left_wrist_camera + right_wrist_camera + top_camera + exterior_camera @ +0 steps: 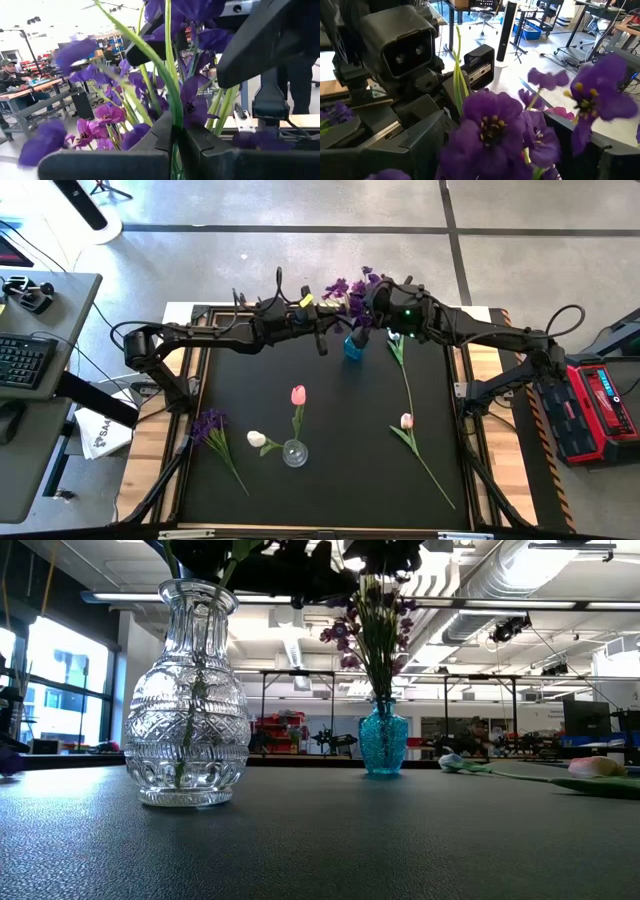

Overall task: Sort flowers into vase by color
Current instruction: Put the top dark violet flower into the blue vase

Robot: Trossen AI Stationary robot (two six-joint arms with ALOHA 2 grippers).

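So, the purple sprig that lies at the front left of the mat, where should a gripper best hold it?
Grip the purple sprig on its thin green stem, just below the bloom cluster, coming straight down from above. It lies flat on the mat with clear space either side, and the blooms would probably crush.

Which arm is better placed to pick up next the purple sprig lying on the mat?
Probably the left. The purple sprig lies on its side of the mat. The left gripper and right gripper both hover over the blue vase, but the right would likely have to cross the clear vase.
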